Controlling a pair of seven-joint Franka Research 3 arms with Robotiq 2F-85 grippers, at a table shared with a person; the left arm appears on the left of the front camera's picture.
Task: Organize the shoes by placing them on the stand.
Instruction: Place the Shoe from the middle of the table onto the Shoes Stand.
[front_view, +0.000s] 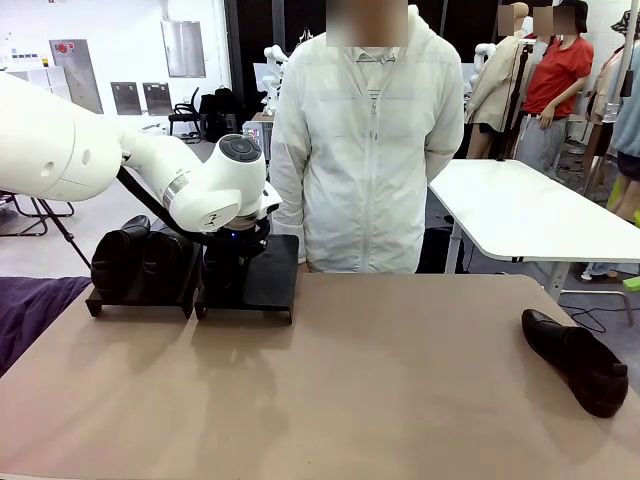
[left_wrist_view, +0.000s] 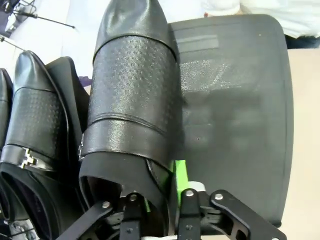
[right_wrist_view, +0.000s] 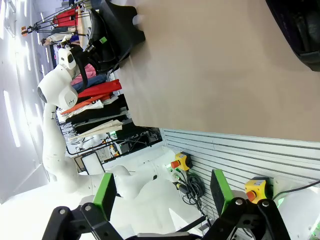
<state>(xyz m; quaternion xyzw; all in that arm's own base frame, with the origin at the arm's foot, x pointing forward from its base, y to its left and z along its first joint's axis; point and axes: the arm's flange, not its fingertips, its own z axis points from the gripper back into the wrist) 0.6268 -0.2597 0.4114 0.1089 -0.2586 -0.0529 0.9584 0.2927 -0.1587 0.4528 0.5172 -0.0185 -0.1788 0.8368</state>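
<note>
L gripper: jaws narrow, straddling the heel collar of the third shoe. One finger is inside the opening, and the green pad is outside, against or just beside the side wall. Can't tell if the pads pinch it or sit loose.

The shoe runs straight ahead of the fingers, toe away, sole down on the stand. To one side of the fingers, just beside this shoe, the pair sits on the adjoining platform. To the other side, half the platform is bare.

Step, as I judge it: set-down of shoe no. 3, at the release. Next move calls for jaws fully apart, then a lift straight back off the collar. The inner finger must clear the rim so the shoe isn't dragged down the slope.

After that comes the last shoe, well apart from the L gripper on the far side of the table, R arm's side. It prob. goes on the bare half. R gripper is wide open and empty.

Materials:
- Shoes: glossy black leather w/ a perforated band over the vamp, smooth rounded toe, stitched seams and a soft collar edge. The neighbour shows a small metal bit.
- Stand: matte black, fine-grained flat sloped plates w/ rounded corners.
- Table: tan, smooth, matte.
</note>
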